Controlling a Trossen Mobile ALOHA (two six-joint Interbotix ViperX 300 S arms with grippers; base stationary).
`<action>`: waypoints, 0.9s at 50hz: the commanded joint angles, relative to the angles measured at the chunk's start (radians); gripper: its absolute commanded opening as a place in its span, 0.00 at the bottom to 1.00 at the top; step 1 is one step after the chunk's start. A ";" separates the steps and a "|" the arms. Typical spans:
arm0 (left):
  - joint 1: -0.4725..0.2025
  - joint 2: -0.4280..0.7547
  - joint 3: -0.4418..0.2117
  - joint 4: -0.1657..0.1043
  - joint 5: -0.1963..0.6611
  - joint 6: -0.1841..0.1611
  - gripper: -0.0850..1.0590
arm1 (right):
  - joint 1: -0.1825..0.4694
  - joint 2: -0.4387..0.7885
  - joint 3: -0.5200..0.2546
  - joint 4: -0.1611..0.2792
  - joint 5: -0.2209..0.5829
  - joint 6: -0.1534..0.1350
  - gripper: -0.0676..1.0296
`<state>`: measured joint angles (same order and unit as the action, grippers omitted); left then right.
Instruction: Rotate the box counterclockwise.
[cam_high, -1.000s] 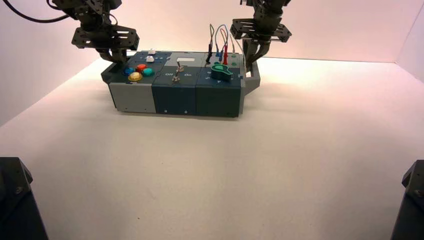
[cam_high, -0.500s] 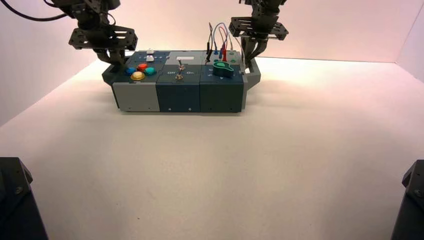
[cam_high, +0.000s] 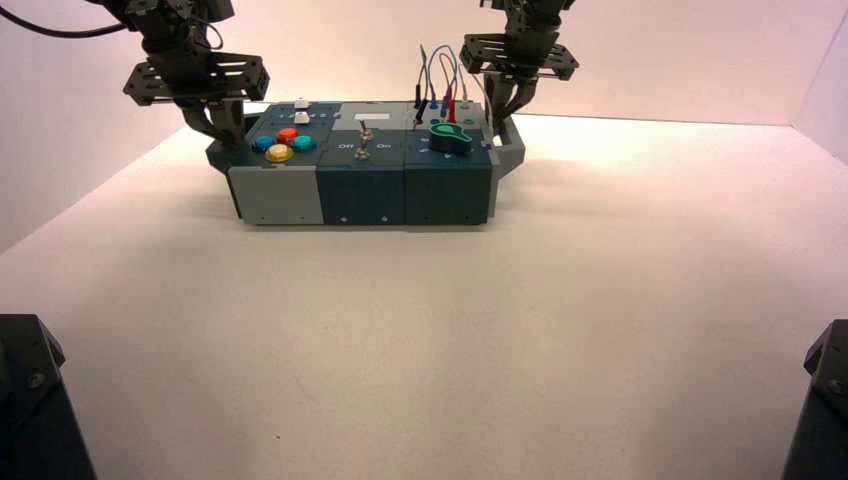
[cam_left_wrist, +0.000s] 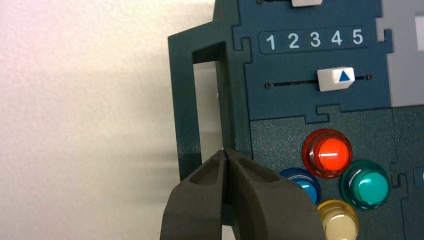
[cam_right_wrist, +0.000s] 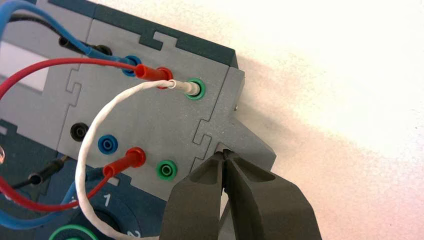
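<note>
one pale tabletop (cam_high: 400, 350) meets a pale wall (cam_high: 680, 60) behind.

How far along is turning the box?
The box now sits nearly square, its long front side facing the camera, so the turn may be almost finished. The left tool and right tool are both at its end handles, tips together. Likely left: any final nudge, then backing both away.
</note>
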<state>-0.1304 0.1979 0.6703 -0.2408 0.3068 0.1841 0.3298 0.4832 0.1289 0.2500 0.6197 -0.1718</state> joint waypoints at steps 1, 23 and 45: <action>-0.087 -0.025 -0.012 -0.006 0.037 -0.009 0.05 | 0.015 -0.018 -0.018 0.005 0.002 -0.005 0.04; -0.216 -0.035 -0.017 -0.011 0.129 -0.049 0.05 | 0.015 -0.018 -0.020 0.005 0.011 -0.005 0.04; -0.368 -0.110 -0.025 -0.017 0.161 -0.127 0.05 | 0.015 -0.011 -0.037 0.005 0.011 -0.008 0.04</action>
<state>-0.3421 0.1457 0.6734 -0.2378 0.4817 0.0690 0.2684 0.4847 0.1135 0.2347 0.6228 -0.1810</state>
